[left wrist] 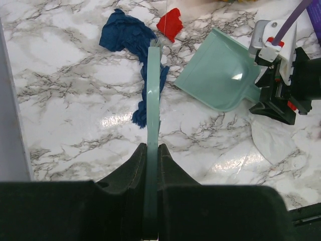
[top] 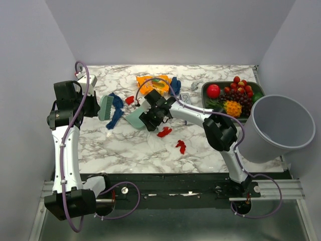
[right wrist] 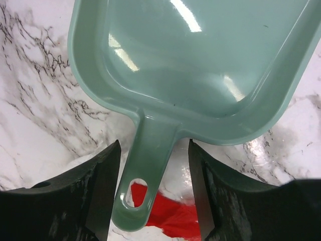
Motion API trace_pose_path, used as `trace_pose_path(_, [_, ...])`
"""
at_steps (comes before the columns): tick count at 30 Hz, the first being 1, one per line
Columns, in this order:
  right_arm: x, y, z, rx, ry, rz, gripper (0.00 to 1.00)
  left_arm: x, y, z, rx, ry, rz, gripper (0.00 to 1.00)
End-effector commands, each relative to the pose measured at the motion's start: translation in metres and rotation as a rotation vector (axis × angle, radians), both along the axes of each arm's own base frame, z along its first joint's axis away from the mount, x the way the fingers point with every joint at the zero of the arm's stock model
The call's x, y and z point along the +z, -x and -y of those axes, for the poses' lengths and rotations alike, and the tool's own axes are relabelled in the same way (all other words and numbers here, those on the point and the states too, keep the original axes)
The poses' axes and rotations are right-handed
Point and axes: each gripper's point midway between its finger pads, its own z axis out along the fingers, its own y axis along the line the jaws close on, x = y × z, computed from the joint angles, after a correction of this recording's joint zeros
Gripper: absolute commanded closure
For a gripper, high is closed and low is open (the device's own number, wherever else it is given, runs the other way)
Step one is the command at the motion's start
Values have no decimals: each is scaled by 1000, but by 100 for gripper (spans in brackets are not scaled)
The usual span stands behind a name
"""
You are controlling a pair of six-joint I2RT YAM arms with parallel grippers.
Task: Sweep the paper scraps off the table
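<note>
On the marble table point(top: 210, 145) my left gripper point(left wrist: 152, 155) is shut on a green brush point(left wrist: 153, 100), seen edge-on; in the top view the brush point(top: 105, 108) is at the left. A dark blue paper scrap point(left wrist: 128, 35) lies under the brush tip and a red scrap point(left wrist: 169, 22) just beyond it. My right gripper point(right wrist: 154, 186) is open, its jaws on either side of the green dustpan's handle point(right wrist: 145, 170) without touching it. The dustpan point(top: 135, 119) lies flat mid-table. A red scrap point(right wrist: 170, 216) lies under the handle. One more red scrap lies nearer the front.
An orange snack bag point(top: 153, 83) and another blue scrap point(top: 175, 85) lie at the back. A dark tray of fruit point(top: 256, 90) stands at the back right, with a grey bin point(top: 281, 125) beside the table's right edge. A pale crumpled sheet point(left wrist: 271, 140) lies near the dustpan.
</note>
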Motion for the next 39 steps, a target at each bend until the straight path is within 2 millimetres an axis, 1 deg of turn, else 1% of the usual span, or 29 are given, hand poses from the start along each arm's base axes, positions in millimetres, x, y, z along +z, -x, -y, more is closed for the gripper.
trace_pose_path(1, [27,-4,-5,97,-49,92,35,9,-5,5,-38,24,24,100])
trace_pose_path(3, [25,-5,-3,106,-43,110,35,7,-8,7,-45,32,16,100])
trace_pose_path(9, [29,-15,-4,93,-49,159,37,10,-17,10,-68,53,11,100])
trace_pose_path(12, [28,-12,1,103,-28,158,37,12,-22,10,-74,58,12,100])
trace_pose_path(16, [19,-6,11,91,9,129,39,17,-29,9,-75,54,27,100])
trace_pose_path(19, [11,-2,18,71,32,107,41,18,-30,9,-75,58,26,100])
trace_pose_path(21, [9,-3,23,33,48,106,46,21,-29,10,-80,58,35,100])
trace_pose_path(23, [9,-3,24,29,52,107,48,21,-29,10,-81,60,35,100])
trace_pose_path(31, [14,-8,23,27,48,127,51,17,-25,13,-86,70,29,100])
trace_pose_path(34, [20,-9,26,34,47,136,65,18,-26,12,-88,67,33,100])
trace_pose_path(35, [23,-10,26,37,44,145,75,17,-27,12,-93,65,34,100])
trace_pose_path(36, [24,-11,28,39,47,152,81,17,-28,13,-96,65,35,100])
trace_pose_path(37, [32,-14,31,32,41,168,88,17,-30,13,-100,65,35,100])
trace_pose_path(38, [36,-15,33,23,35,171,99,17,-31,14,-108,69,36,100])
trace_pose_path(39, [42,-16,33,29,23,181,99,16,-35,14,-114,71,37,100])
